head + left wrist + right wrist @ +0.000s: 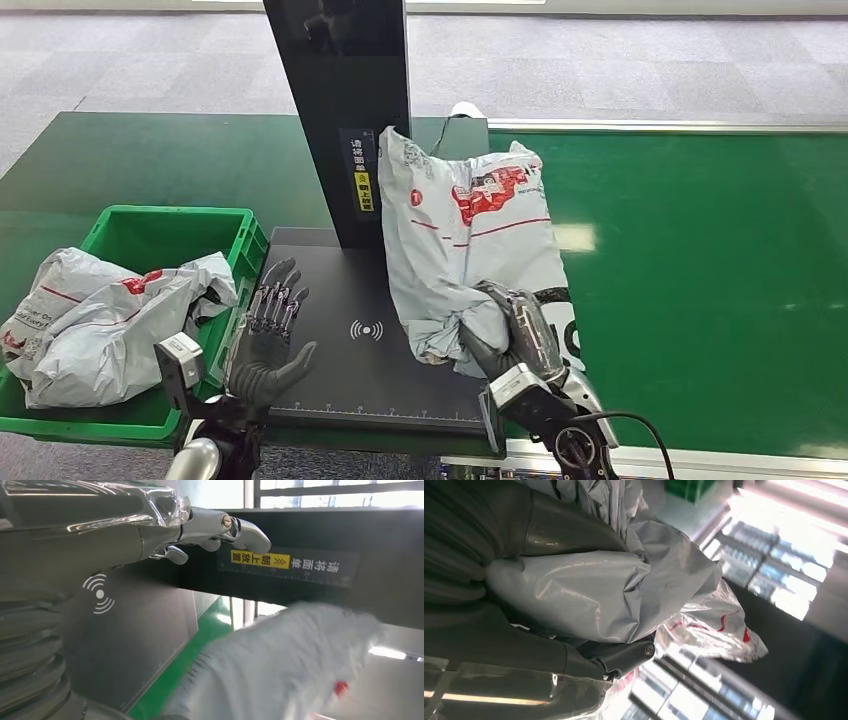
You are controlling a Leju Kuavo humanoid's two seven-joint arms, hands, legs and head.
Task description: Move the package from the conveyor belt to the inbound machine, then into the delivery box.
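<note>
Gripping the package (465, 235) beside the scanner post (340, 110), right hand (515, 335) fingers; left hand (268, 335) spread, empty.

From my feed I see the green conveyor belt (700, 260) running across the scene, and to its left sits the inbound machine's flat black scanning plate (350, 350) with a dark upright column (340, 110) rising from its far edge. A grey package (465, 230) with red print is held up by my right hand over the plate's right side, reaching over the belt. Just left of the plate stands a green delivery box (160, 235) with another crumpled grey bag (100, 320) lying in it.
</note>
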